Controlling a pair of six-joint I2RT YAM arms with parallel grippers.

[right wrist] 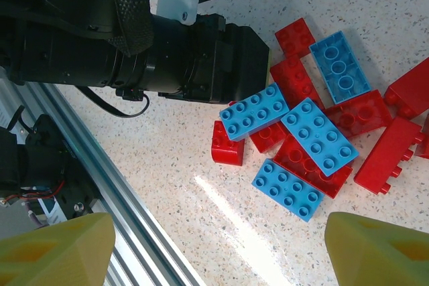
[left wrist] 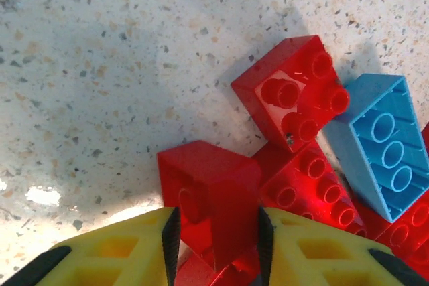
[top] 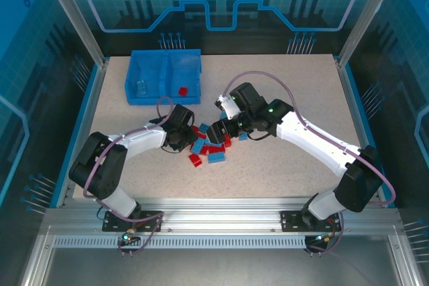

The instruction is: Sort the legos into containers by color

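**A:** Where are the legos (top: 208,145) now?

**B:** Most of them lie in one heap at the centre of the top view, red and blue mixed, between the two grippers. One red brick (left wrist: 214,189) at the heap's left edge is about to be grasped by the left gripper (left wrist: 218,232). Its yellow fingers (left wrist: 134,252) are closing in on two opposite faces, low in the middle of the left wrist view.

**A:** And the right gripper (right wrist: 214,252)?

**B:** It hangs over the heap with jaws spread wide and nothing between them.

**A:** So the step is to carry that brick to the bin (top: 144,53)?

**B:** I think so. The bin stands in the upper left of the top view, well apart from the heap. Its right compartment (top: 191,72) holds a red piece (top: 182,90) and the left compartment (top: 151,72) a pale blue piece (top: 142,87), so red should go right.

**A:** How to do it well?

**B:** Lift straight up first. The red brick touches its red neighbours (left wrist: 295,92) on the right side, and a sideways pull could drag them. Then release it low over the right compartment, past the divider (top: 165,72), so it does not bounce out.
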